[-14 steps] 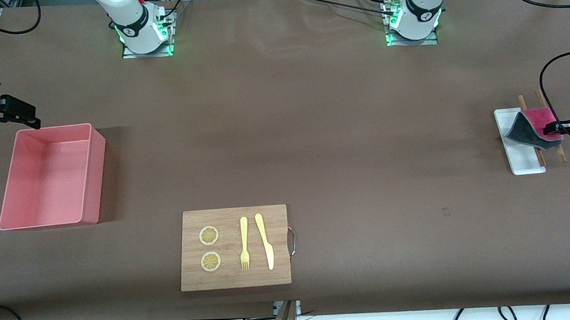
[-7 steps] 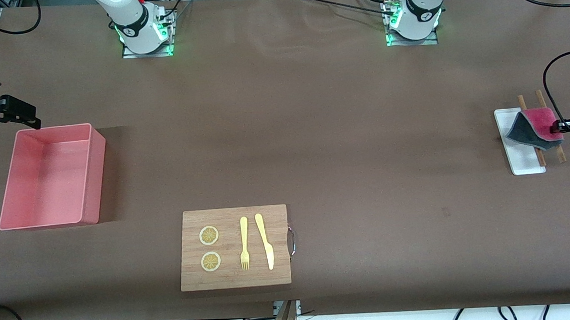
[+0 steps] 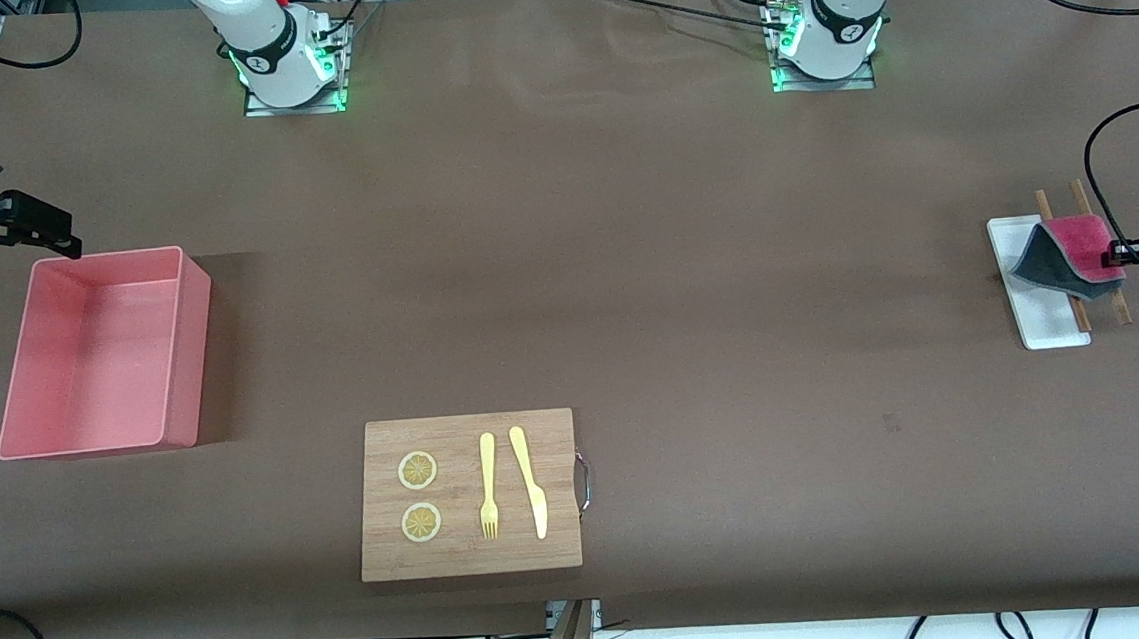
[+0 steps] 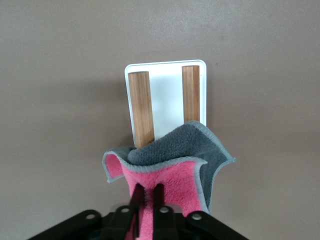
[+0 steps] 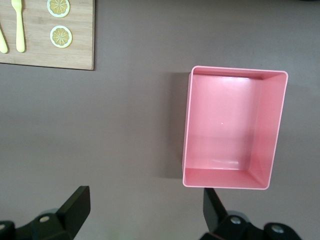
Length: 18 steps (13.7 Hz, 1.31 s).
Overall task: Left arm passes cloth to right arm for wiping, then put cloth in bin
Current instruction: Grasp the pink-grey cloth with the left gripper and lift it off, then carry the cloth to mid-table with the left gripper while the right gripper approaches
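At the right arm's end of the bench the right gripper (image 3: 42,236) waits with its jaws spread wide and empty beside the bin (image 3: 101,352), a smooth salmon-pink tub with low straight walls. Past the bamboo board (image 3: 468,494) with 2 lemon slices, the left gripper (image 4: 148,197) has in the last second pinched its jaws onto the cloth (image 3: 1066,255), fluffy pink over grey, draped on 2 wooden sticks (image 4: 141,107) across the white tray (image 3: 1031,317), so lifting should come next

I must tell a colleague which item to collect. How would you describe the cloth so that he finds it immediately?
Go to the left arm's end of the brown table, to the flat white rectangular tray. The soft folded cloth lies on two wooden sticks there, the only fabric thing, magenta-pink and dark grey.
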### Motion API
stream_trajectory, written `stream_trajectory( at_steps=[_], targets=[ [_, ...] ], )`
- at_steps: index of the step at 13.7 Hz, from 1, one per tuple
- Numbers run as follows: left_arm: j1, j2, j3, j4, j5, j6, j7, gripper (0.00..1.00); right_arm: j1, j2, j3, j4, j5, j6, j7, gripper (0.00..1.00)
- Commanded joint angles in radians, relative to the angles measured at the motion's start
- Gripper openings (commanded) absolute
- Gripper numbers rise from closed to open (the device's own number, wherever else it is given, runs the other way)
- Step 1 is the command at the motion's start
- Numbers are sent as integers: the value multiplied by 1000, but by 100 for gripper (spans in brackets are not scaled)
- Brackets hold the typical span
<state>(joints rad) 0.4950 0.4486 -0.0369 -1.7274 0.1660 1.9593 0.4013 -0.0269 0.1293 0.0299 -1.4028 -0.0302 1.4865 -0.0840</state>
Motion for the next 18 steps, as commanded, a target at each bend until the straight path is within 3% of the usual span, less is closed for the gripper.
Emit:
stream_trajectory(
  at_steps=[1,9,12,18],
  targets=[
    [7,4,-8,9,29,3,14,0,-5,-7,2,-7,-1,8,-9,100],
    [33,-14,-15,35,4,-8,73,0,-2,19,5,-8,-1,9,-6,100],
    [22,-73,-32,60,-3,-42,87,0,-7,32,4,-8,3,11,-10,100],
    [-22,-77,-198,331,0,-365,74,0,-8,73,2,-8,1,86,-9,100]
  ],
)
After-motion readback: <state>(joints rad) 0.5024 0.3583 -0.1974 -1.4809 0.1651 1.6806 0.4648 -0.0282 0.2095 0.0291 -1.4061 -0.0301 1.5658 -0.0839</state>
